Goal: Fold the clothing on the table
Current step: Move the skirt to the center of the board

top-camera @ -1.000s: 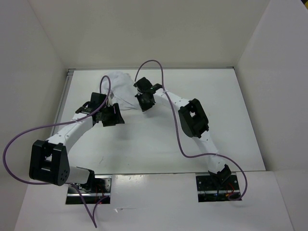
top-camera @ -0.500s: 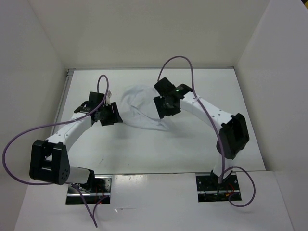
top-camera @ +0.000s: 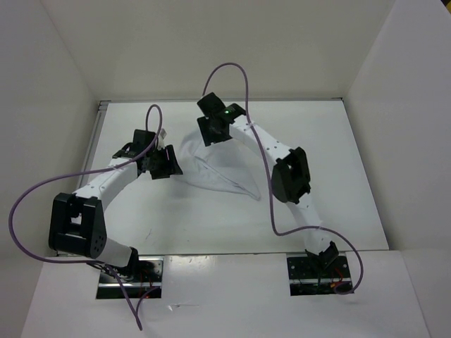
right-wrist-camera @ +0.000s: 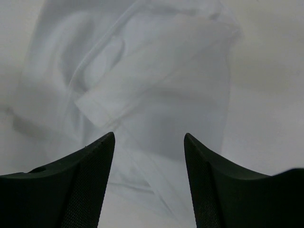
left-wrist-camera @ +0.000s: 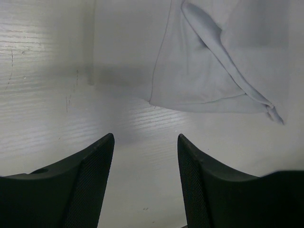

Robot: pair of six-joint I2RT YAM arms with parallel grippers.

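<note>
the right gripper (right-wrist-camera: 148, 135) hangs wide open and empty over the far end of the clothing (top-camera: 211, 169). the left gripper (left-wrist-camera: 145, 137), also open and empty, sits just beside its left edge. one garment lies mid-table, its long axis diagonal, tapering to a point toward the near right. the table (top-camera: 324, 176) is white, with white walls (top-camera: 211, 42) on three sides.

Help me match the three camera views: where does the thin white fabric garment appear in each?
Top external: the thin white fabric garment lies just above centre.
Left wrist: garment fills the upper right.
Right wrist: garment spans the centre and top.
Shared landmark: the flat white matte tabletop beneath it, bare beside it in every view.
</note>
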